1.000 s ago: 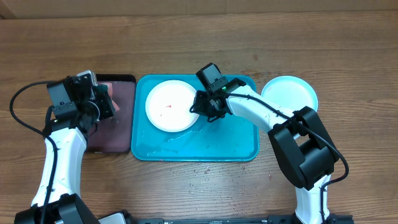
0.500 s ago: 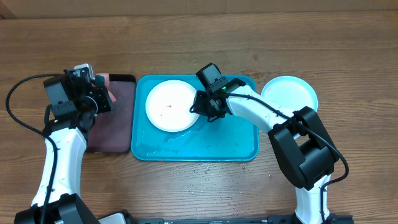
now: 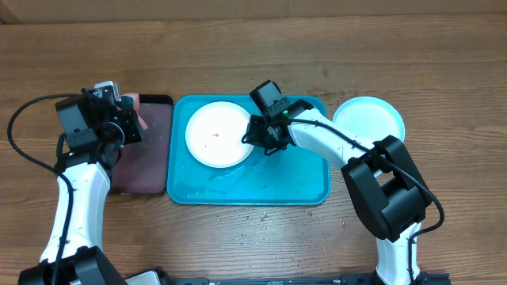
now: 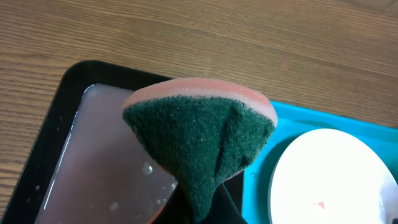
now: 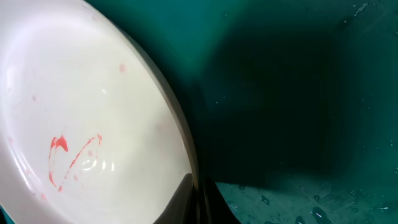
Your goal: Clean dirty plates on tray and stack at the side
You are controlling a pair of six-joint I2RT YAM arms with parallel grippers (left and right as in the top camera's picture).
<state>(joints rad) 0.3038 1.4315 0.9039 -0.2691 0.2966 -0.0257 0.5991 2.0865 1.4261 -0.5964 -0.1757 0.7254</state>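
White plate (image 3: 217,134) sits on the turquoise tray (image 3: 301,178), right gripper (image 3: 253,136) pinching its right rim; left gripper (image 3: 129,125) pinches the sponge (image 4: 199,137) above the black tray (image 3: 150,170). We'd keep the rim pinned and scrub the red smear (image 5: 65,158) flat-on. Versus a second ago, left gripper shifted slightly left; right unchanged.

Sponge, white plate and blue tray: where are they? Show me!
sponge (image 4: 199,143), left wrist view, on its green scrubbing face.
white plate (image 3: 207,146), overhead view, on its bare inside.
blue tray (image 3: 289,178), overhead view, on its bare floor.
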